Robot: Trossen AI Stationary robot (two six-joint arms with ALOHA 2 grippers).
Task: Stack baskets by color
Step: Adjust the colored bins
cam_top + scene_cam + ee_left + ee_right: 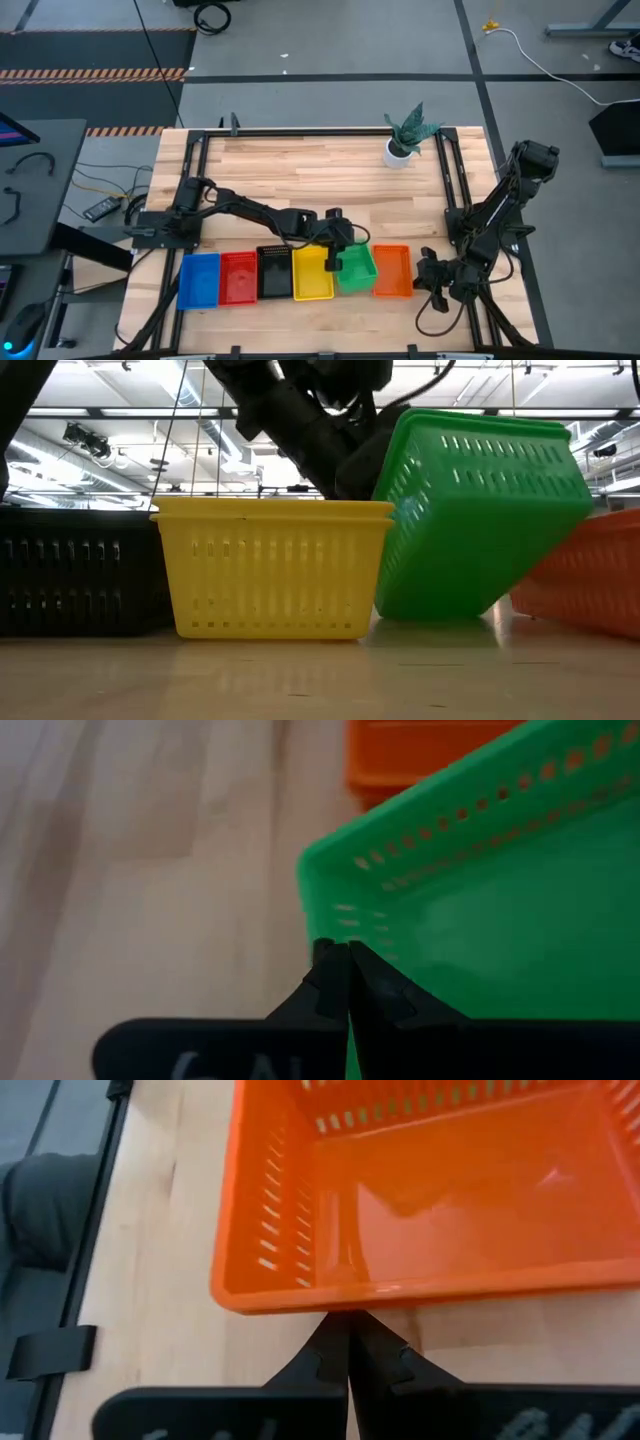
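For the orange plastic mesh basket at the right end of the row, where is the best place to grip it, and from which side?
Probably the orange plastic mesh basket is best gripped by its thin right-hand rim, from above. It sits upright and open-topped; the tilted green basket, held by the left gripper, crowds its other side. The shut right gripper waits beside it.

We see a pale wooden table (300, 170) with a black frame (195, 180) running along its edges. Near its far right corner stands a green plant (412, 128) in a white pot (399, 153). Off the right side, a white cable (540, 62) trails across the grey floor (330, 40).
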